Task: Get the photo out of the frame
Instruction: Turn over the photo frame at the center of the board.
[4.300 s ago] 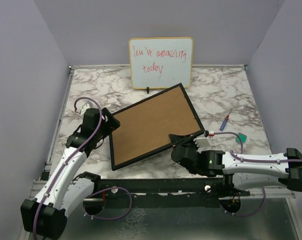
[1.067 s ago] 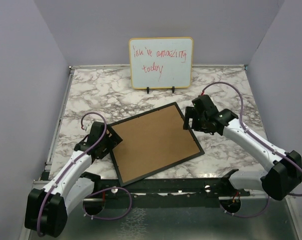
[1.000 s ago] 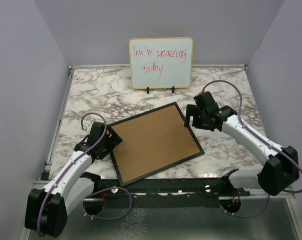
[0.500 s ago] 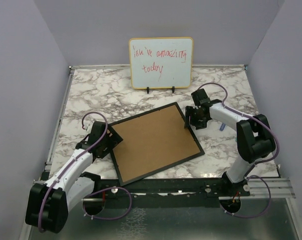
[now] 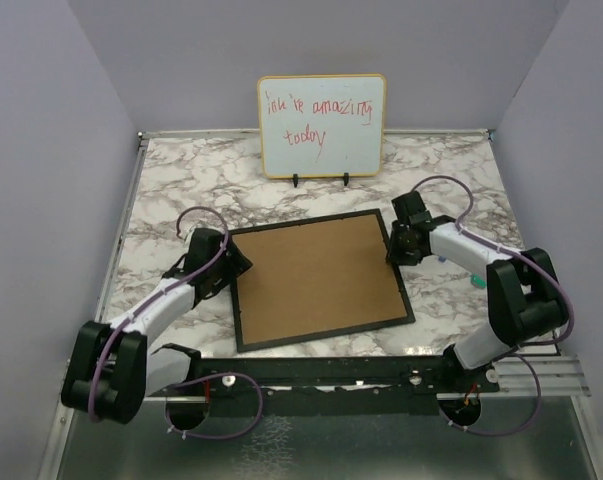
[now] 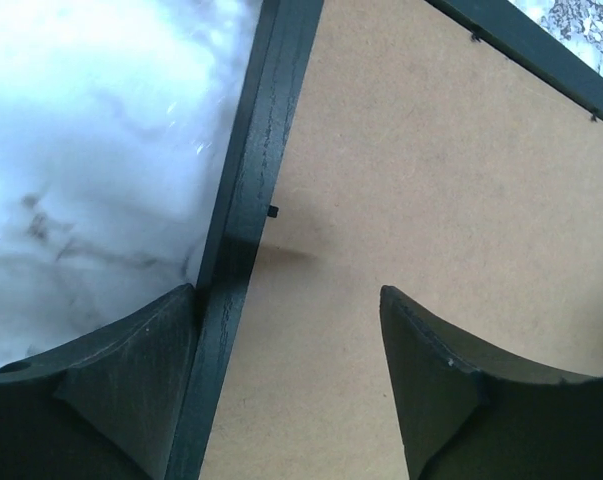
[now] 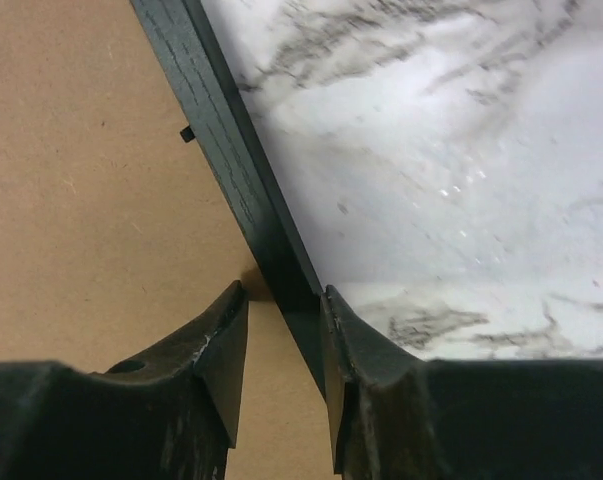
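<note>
The frame (image 5: 321, 279) lies face down in the middle of the marble table, its brown back panel (image 6: 431, 180) up and its sides roughly square to the table edges. The photo is hidden beneath the panel. My left gripper (image 5: 228, 268) straddles the frame's left rail (image 6: 251, 200), jaws wide open. One finger (image 6: 131, 380) touches the rail's outer side, the other is over the panel. My right gripper (image 5: 396, 245) straddles the right rail (image 7: 231, 150) with its jaws narrow. Its outer finger (image 7: 366, 370) touches the rail, and a small gap shows at the inner finger.
A whiteboard (image 5: 322, 125) with red handwriting stands on a small easel at the back centre. A small teal-tipped item (image 5: 478, 283) peeks out beside the right forearm. Small black tabs (image 6: 272, 212) sit on the rails' inner edges. Grey walls close in the table on three sides.
The frame has turned from a slanted lie to nearly square with the table. Both grippers came down onto its side rails, and the right jaws opened a little, the left narrowed a little.
</note>
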Tool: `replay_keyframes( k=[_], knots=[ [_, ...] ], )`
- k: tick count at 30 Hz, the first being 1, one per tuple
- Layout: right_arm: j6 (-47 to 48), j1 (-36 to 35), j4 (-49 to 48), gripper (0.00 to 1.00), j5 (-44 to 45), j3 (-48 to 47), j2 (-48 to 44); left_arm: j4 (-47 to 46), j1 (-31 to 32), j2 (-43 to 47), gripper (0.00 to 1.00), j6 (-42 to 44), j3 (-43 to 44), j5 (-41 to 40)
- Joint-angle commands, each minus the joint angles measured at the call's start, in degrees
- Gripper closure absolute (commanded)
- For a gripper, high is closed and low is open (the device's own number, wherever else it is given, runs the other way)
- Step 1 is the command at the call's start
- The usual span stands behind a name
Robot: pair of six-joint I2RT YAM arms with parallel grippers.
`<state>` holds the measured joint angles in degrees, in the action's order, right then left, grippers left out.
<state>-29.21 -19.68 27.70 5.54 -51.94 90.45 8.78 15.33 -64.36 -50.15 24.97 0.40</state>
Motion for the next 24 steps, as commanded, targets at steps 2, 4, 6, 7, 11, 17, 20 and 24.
replay_keyframes(
  k=[2, 4, 6, 7, 11, 17, 20, 24],
  knots=[
    [-7.87, -0.36, -2.98, 0.65, 4.37, 5.11, -5.61, -1.66, 0.31, -13.41, 0.28, 5.73, 7.20, 7.13],
    [-8.30, -0.38, -3.57, 0.64, 4.88, 6.02, -6.95, -1.54, 0.31, -16.88, 0.30, 6.95, 9.47, 8.11],
    [-7.94, -0.16, -3.56, 0.55, 5.93, 5.95, -7.50, -0.70, 0.31, -18.82, 0.31, 7.89, 10.95, 8.37],
    [-7.50, -0.01, -3.32, 0.51, 5.89, 5.27, -7.48, 0.86, 0.31, -19.10, 0.32, 8.14, 11.57, 7.49],
    [-6.35, 0.70, -0.66, 0.39, 5.25, 2.01, -7.12, 4.34, 0.31, -15.18, 0.19, 7.88, 10.74, 2.75],
    [-7.09, 2.27, 3.00, 0.08, 10.55, -1.17, -11.86, 12.28, 0.31, -12.83, 0.03, 10.82, 14.38, -2.66],
    [-8.05, 3.91, 5.02, 0.00, 16.95, -2.91, -13.10, 16.44, 0.31, -12.50, 0.01, 13.94, 18.17, -4.85],
    [-9.44, 10.69, 6.47, 0.00, 15.71, -4.05, -11.88, 19.47, 0.15, -10.49, 0.01, 17.99, 21.35, -8.01]
  ],
)
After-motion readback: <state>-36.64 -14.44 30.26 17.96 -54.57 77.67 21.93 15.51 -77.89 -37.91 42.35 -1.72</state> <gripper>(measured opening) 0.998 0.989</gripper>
